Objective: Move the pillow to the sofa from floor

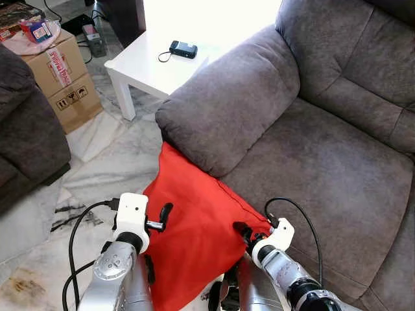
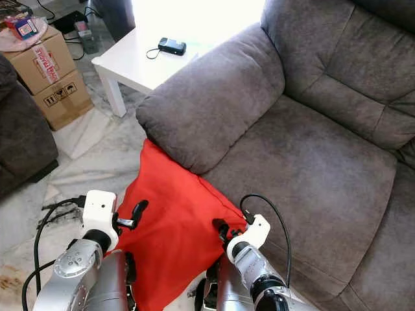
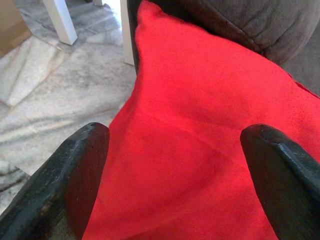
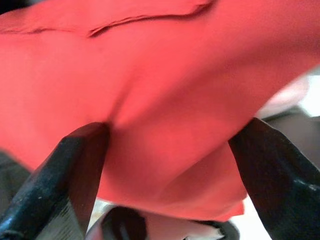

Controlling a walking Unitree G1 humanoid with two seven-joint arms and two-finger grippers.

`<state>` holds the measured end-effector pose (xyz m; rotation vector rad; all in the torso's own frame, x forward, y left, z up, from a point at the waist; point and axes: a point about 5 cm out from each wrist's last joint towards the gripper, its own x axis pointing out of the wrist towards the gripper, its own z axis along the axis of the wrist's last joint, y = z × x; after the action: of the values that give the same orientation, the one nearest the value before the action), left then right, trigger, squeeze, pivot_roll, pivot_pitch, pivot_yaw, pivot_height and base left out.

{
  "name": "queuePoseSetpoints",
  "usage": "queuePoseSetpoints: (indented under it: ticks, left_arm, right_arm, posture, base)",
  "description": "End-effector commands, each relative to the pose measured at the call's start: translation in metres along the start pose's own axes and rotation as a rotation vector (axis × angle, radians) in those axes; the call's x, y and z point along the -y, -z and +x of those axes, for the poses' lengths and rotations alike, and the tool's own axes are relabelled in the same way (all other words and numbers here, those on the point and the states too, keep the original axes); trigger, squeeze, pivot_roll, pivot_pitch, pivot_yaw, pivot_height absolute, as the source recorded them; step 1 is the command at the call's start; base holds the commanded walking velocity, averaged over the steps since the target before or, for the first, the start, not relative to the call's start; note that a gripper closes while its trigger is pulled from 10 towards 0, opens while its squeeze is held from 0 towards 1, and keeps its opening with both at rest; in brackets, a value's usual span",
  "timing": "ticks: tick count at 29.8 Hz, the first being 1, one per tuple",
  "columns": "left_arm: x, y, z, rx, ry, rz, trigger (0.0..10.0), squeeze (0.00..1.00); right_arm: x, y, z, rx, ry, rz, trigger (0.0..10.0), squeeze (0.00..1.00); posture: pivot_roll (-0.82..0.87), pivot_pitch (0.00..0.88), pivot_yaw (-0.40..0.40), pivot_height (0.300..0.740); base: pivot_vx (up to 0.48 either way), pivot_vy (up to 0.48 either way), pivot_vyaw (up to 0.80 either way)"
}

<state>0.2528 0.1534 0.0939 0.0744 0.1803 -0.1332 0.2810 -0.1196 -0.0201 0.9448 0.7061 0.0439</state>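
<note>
Red fabric fills the lower middle of the head views: a square red cloth pillow (image 1: 194, 227) stands on edge on the pale marble floor (image 1: 110, 162), its upper corner tucked under the rounded armrest of the grey suede sofa (image 1: 311, 162) and its right side leaning against the sofa's front. It is not on the seat cushion, which lies at about two o'clock from it. The left pincer (image 1: 163, 219) sits at the pillow's nine o'clock edge, its two black fingers spread wide apart; in the left wrist view those fingers (image 3: 75, 175) frame the red cloth with a broad gap between them, and I cannot tell whether they touch it. The right pincer (image 1: 245, 232) is at the pillow's three o'clock corner, next to the sofa front; in the right wrist view its fingers (image 4: 75, 170) are also spread, with a bulge of red cloth lying between them and pressing against the inner side of one finger. At about eleven o'clock from the pillow stands a white low surface (image 1: 162, 65) carrying a small dark device with a cord (image 1: 183, 49). Farther toward ten o'clock are stacked brown cardboard boxes (image 1: 65, 81) beside the end of a second dark grey sofa (image 1: 26, 136).
</note>
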Motion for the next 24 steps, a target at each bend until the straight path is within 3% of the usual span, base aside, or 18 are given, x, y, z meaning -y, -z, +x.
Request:
queuePoseSetpoints:
  ticks: [1, 4, 7, 8, 9, 10, 11, 17, 24]
  left_arm:
    - [0.001, 0.001, -0.005, -0.011, 0.002, -0.025, 10.0, 0.00]
    - [0.001, 0.002, -0.005, -0.013, -0.002, -0.034, 10.0, 0.00]
    - [0.001, 0.001, -0.005, -0.014, -0.004, -0.037, 10.0, 0.00]
    - [0.001, 0.001, -0.006, -0.015, -0.004, -0.037, 10.0, 0.00]
    - [0.001, 0.001, -0.006, -0.016, -0.004, -0.037, 10.0, 0.00]
    - [0.001, 0.001, -0.006, -0.016, -0.004, -0.038, 10.0, 0.00]
    - [0.001, 0.001, -0.006, -0.018, -0.004, -0.038, 10.0, 0.00]
    - [0.002, 0.003, -0.006, -0.024, -0.002, -0.034, 10.0, 0.00]
    - [0.003, 0.004, -0.007, -0.027, 0.006, -0.028, 10.0, 0.00]
  right_arm:
    - [0.004, 0.011, -0.002, -0.047, -0.017, 0.003, 10.0, 0.00]
    - [-0.001, 0.015, -0.002, -0.086, -0.094, 0.000, 10.0, 0.00]
    - [0.000, 0.016, -0.002, -0.095, -0.092, -0.008, 10.0, 0.00]
    - [0.002, 0.016, -0.003, -0.092, -0.086, -0.007, 8.1, 0.00]
    - [0.003, 0.017, -0.003, -0.092, -0.084, -0.010, 2.9, 0.00]
    - [0.003, 0.017, -0.003, -0.093, -0.086, -0.013, 2.9, 0.00]
    - [0.005, 0.017, -0.004, -0.100, -0.089, -0.033, 0.0, 0.00]
    - [0.012, 0.017, -0.006, -0.102, -0.051, -0.068, 0.0, 0.00]
    - [0.012, 0.019, -0.007, -0.100, -0.061, -0.041, 0.0, 0.00]
  posture:
    - [0.17, 0.287, -0.167, 0.626]
    - [0.17, 0.287, -0.168, 0.626]
    - [0.17, 0.289, -0.169, 0.626]
    - [0.17, 0.289, -0.169, 0.626]
    - [0.17, 0.291, -0.169, 0.626]
    - [0.17, 0.291, -0.169, 0.626]
    - [0.17, 0.291, -0.169, 0.626]
    - [0.16, 0.292, -0.170, 0.626]
    - [0.16, 0.294, -0.170, 0.626]
  base:
    - [0.000, 0.000, 0.00]
    - [0.000, 0.000, 0.00]
    - [0.000, 0.000, 0.00]
    - [0.000, 0.000, 0.00]
    - [0.000, 0.000, 0.00]
    - [0.000, 0.000, 0.00]
    - [0.000, 0.000, 0.00]
    - [0.000, 0.000, 0.00]
    - [0.000, 0.000, 0.00]
